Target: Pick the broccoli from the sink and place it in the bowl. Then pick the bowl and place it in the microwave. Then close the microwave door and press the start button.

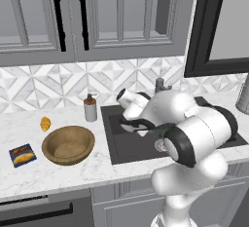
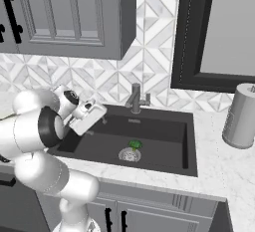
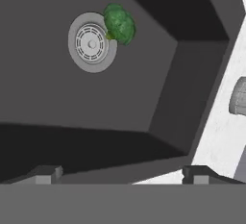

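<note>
I have the jaws (image 3: 122,174) spread as wide as they go, with nothing between them; in the hand view the two dark tips sit far apart at the bottom, looking down into the sink (image 3: 57,103). The hand hangs above the sink's left part, over its back-left corner as the right base view shows it.

Down in the basin, the broccoli (image 3: 119,23) lies on the floor of the sink, touching the edge of the round metal drain (image 3: 92,43). In the right base view I see the same green floret (image 2: 134,145) right at the far edge of the drain, well apart from my hand. The grey faucet (image 2: 136,98) stands at the back rim of the sink.

On the worktop (image 1: 29,177) to the left of the sink, the wooden bowl (image 1: 68,144) sits upright with nothing in it. Just behind it to the left lies a small croissant (image 1: 45,123); a flat dark packet (image 1: 22,155) is just beside the bowl on the left. A soap dispenser (image 1: 90,107) stands between the bowl and the sink's back corner. A grey cylinder (image 2: 240,116) stands on the worktop right of the sink.
</note>
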